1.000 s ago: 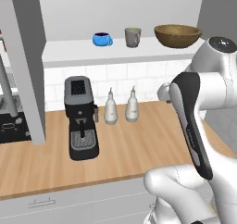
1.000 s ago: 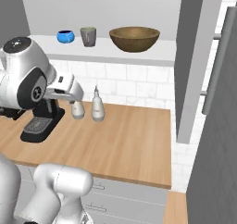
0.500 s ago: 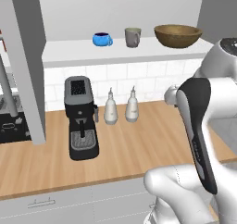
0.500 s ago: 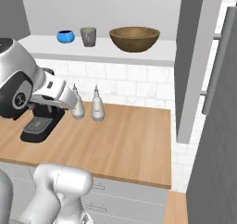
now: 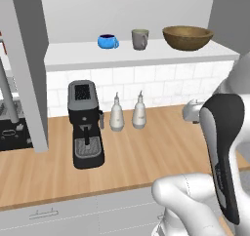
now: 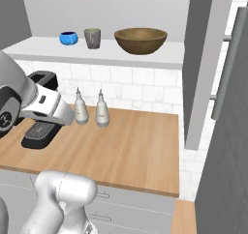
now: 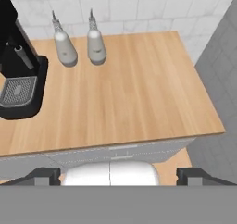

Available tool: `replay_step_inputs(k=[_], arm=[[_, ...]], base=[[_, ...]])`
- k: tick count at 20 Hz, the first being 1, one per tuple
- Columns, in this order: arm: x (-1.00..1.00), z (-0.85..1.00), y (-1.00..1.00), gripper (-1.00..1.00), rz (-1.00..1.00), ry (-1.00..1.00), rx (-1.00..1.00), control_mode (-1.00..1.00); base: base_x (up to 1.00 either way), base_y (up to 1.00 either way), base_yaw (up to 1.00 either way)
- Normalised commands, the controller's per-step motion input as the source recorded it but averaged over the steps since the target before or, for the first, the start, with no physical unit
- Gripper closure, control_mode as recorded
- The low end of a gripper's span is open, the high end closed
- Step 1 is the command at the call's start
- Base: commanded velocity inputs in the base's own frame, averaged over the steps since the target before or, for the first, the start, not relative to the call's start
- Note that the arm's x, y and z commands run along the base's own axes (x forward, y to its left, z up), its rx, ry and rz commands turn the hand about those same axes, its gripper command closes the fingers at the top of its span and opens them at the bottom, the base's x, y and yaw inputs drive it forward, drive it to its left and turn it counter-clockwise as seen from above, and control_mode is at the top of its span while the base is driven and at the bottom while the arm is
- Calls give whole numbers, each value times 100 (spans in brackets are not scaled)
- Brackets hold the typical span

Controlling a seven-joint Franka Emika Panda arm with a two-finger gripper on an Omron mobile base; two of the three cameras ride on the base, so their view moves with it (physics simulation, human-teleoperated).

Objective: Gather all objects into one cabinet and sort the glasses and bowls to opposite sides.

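1. My gripper (image 7: 118,176) is opened wide and it holds nothing; in the hand view its two dark finger tips stand far apart at the bottom corners.
2. My hand looks down on the wooden counter (image 7: 134,93) from above its front edge, and it touches no object.
3. The blue handled mug (image 5: 108,41) stands on the white shelf board (image 5: 88,56) of the wall cabinet, toward the left part of the shelf; in the right base view I cannot see its handle.
4. The grey cup (image 5: 140,39) stands upright just beside the mug, on its right side, and they are apart.
5. The large brown wooden bowl (image 5: 187,37) rests on the same shelf, further to the right, apart from the grey cup.
6. These three things stand in one row on the shelf, above the white tiled wall.
7. The tall grey door panel (image 6: 207,59) of the cabinet stands open at the right end of the shelf.
8. On the counter below, a black coffee machine (image 5: 85,124) stands at the left.
9. Two small white bottles (image 5: 127,113) with thin tops stand close together to the right of the machine, near the tiled wall.
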Motion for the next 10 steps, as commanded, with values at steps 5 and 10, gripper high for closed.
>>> replay_step_inputs(k=[5,10], arm=[[-15,9,-11,-100,0,0,0,-100],[-5,1,-2,-100,0,0,0,100]], base=[[0,0,0],[-25,0,0]])
